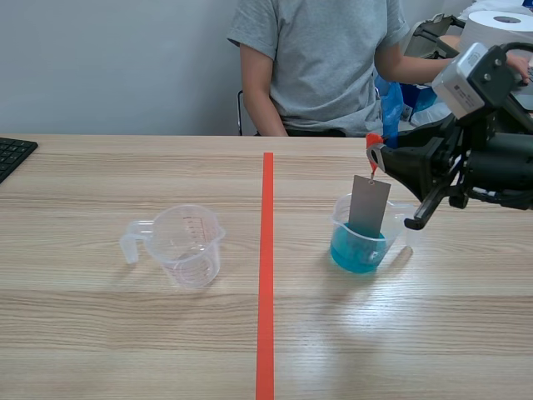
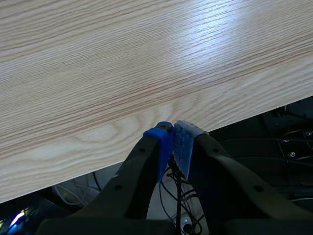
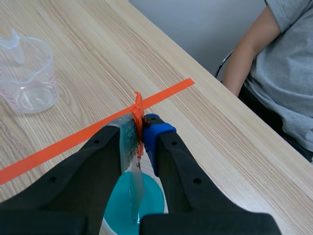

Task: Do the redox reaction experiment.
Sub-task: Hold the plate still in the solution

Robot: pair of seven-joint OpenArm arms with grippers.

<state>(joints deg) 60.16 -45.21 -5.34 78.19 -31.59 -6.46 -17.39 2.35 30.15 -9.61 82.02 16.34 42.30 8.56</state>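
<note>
- Metal plate (image 1: 369, 205): grey, hangs straight below your right gripper (image 1: 374, 152) from an orange-red tie (image 1: 374, 140). Its lower end is down in the blue liquid (image 1: 354, 254).
- Right gripper: fingers closed on the tie, pinching it between the pads. The plate itself isn't gripped.
- Cup (image 1: 336, 218) with the liquid sits directly under that gripper. Can't tell if the plate touches the bottom.
- Step, my read: dipping the plate for the reaction.
- Move the wrist vertically only, so the plate doesn't swing into the cup wall. The cup looks light and could tip.
- Don't relax the pinch. The tie is thin, and a slip would likely drop the plate and splash.
- Left gripper (image 2: 172, 134): fingers pressed together, nothing held, just over the table edge.
- Empty measuring cup (image 1: 185, 246): well apart from the right gripper, across the tape line (image 1: 266, 275).
- Person sits beyond the right gripper, across the table.
</note>
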